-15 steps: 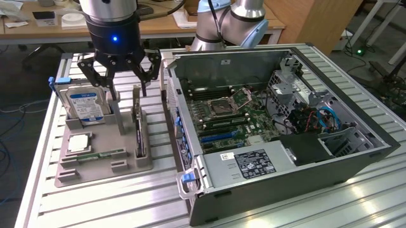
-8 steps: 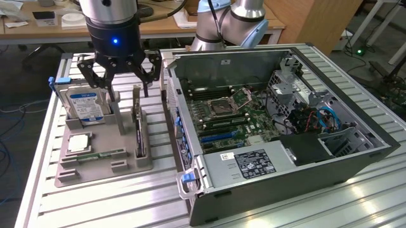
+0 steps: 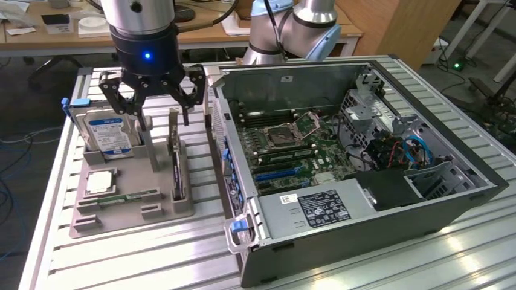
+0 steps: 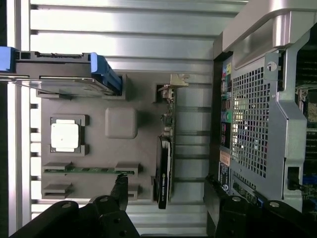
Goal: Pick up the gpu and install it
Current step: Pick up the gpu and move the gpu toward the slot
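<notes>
On the slatted aluminium table (image 3: 145, 260): a grey plastic fixture tray (image 3: 137, 172) lies beside an open dark computer case (image 3: 363, 241); the two sit close together without touching.
Gpu, location: the gpu (image 3: 176, 164), a thin dark rectangular circuit card with a silvery bracket strip at one end, stands on edge in a slot along the tray edge that faces the case.
Gpu, wrist view: the card (image 4: 164, 163) runs parallel to the perforated rear panel of the case (image 4: 252, 124), bracket end away from the fingers.
Gripper, state: the black multi-link gripper (image 3: 153, 112) hangs above the tray with its jaws spread wide and empty.
Gripper, alignment: in the wrist view the gripper (image 4: 166, 193) straddles the near end of the card, one finger on each side, both apart from it.
Other tray contents: a boxy silver hard drive with a blue-white label (image 3: 109, 133) stands at the tray corner farthest from the gpu's lower end; a square silver processor (image 3: 101, 181) lies flat and a narrow green memory stick (image 3: 129, 197) stands on edge.
Case interior: the blue expansion slots (image 3: 274, 175) on the motherboard appear unoccupied.
Task progress: judged early. The card is neither gripped nor lifted; pick-up and installation both remain.
</notes>
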You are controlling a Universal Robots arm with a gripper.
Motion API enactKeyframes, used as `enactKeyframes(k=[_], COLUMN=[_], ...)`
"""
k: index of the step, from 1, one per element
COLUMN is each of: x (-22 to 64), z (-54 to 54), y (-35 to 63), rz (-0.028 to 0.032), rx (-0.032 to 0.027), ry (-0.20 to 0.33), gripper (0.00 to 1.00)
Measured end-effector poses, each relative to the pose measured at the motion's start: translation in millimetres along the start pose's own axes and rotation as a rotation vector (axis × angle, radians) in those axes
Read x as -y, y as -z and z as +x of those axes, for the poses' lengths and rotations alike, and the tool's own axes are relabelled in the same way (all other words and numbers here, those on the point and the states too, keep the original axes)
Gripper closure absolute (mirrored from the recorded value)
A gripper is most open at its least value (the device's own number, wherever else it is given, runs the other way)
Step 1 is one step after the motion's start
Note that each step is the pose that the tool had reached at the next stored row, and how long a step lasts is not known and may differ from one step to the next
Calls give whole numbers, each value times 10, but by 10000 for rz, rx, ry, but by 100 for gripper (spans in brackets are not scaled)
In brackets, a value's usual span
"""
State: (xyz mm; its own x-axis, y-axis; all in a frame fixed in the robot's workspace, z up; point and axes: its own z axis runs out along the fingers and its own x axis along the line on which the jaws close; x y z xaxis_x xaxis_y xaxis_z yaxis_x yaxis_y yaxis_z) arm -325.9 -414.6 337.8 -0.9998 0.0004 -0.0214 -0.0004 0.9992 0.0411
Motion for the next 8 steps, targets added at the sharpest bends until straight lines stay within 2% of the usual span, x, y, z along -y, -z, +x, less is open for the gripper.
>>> enactKeyframes(k=[8], x=[8], z=[1], y=[-66], rz=[-2], rx=[-4], ry=[106], gripper=[28])
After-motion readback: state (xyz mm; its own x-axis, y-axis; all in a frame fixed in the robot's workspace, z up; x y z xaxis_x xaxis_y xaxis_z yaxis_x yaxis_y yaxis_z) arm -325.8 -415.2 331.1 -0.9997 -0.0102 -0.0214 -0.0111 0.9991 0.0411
